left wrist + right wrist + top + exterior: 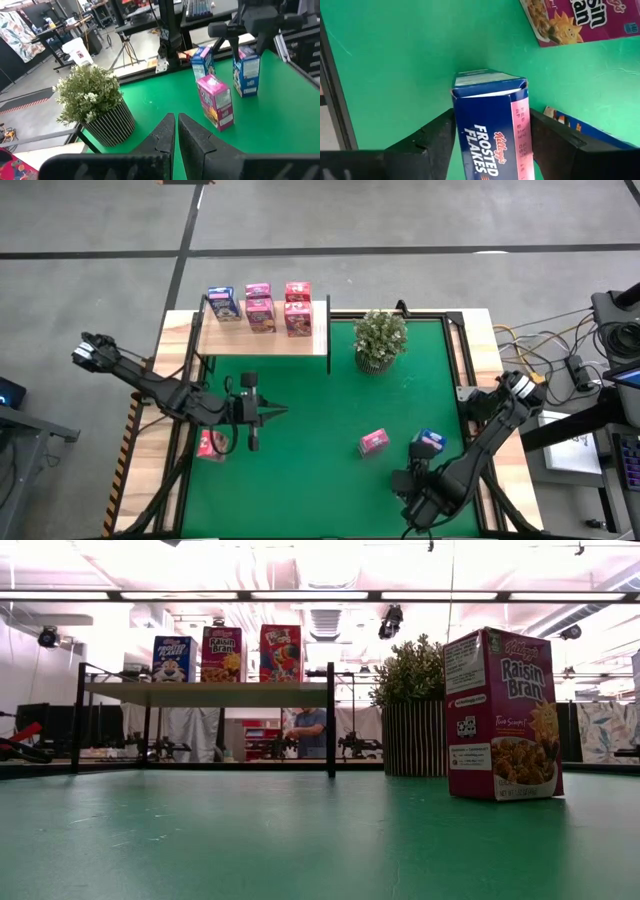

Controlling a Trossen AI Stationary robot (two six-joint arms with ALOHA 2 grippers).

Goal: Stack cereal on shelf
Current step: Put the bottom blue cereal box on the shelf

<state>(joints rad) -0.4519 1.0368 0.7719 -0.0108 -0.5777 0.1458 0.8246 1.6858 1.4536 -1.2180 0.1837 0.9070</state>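
I am reaching my right end effector (pixel 490 145) down at the near right part of the green mat (pixel 320 440), and its two fingers (pixel 432 137) are standing on either side of a blue Frosted Flakes box (pixel 492 120). The fingers are spread wide, each just beside a side of the box; I cannot tell whether they are already pressing on it. In the high view this blue box (pixel 428 444) is standing close to my right arm, with a pink Raisin Bran box (pixel 373 443) just beside it toward the middle of the mat. Another blue box (pixel 580 127) is standing partly hidden behind my right finger.

My left end effector (pixel 176 131) is waiting over the left middle of the mat, fingers pressed together and holding nothing. One red box (pixel 211 444) is standing at the mat's left edge under my left arm.

The shelf (pixel 262 340) is standing at the far left of the surface, and a row of cereal boxes (pixel 258 305) is standing upright on its board, one blue and the others pink. A potted plant (pixel 380 338) is standing just to the right of the shelf.
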